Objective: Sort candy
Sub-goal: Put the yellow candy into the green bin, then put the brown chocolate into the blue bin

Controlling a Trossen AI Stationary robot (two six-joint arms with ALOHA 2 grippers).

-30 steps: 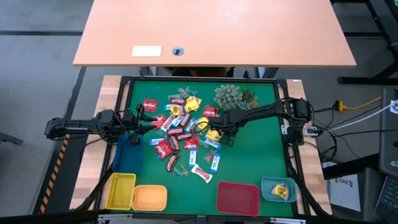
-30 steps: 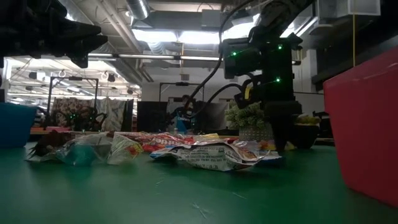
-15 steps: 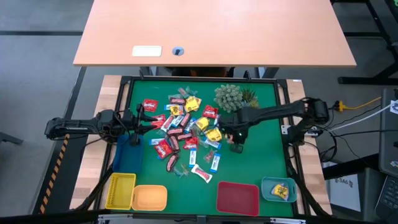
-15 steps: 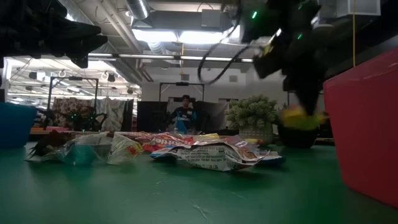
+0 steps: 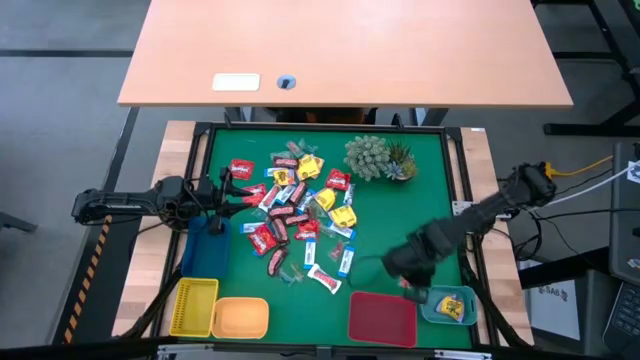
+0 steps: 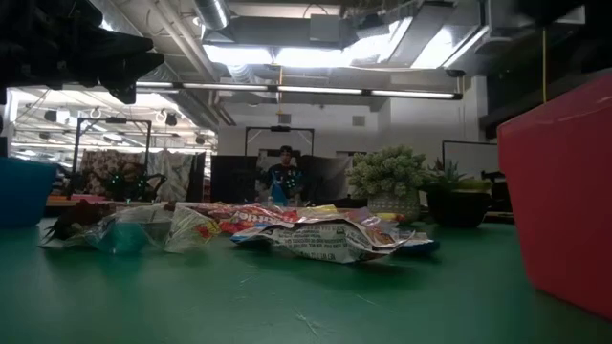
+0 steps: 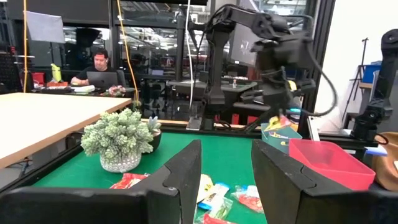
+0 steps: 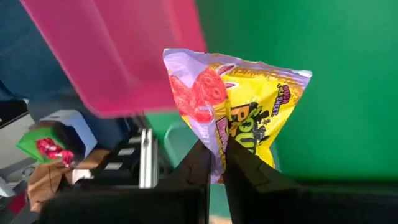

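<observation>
A green worktop (image 5: 420, 215) fills the middle of the frame. A heap of candy (image 5: 296, 210) lies left of centre, and a potted plant (image 5: 372, 157) stands at upper centre. Along the lower edge sit a yellow tray (image 5: 194, 306), an orange tray (image 5: 240, 318), a red tray (image 5: 381, 319) and a small teal tray (image 5: 447, 304); a blue tray (image 5: 208, 250) sits at the left edge.

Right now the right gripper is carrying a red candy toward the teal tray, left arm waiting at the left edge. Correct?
Not quite: the candy pinched in the right gripper is a yellow pack, as the right wrist view shows. It is near the teal tray; the left gripper waits at the left edge.
</observation>
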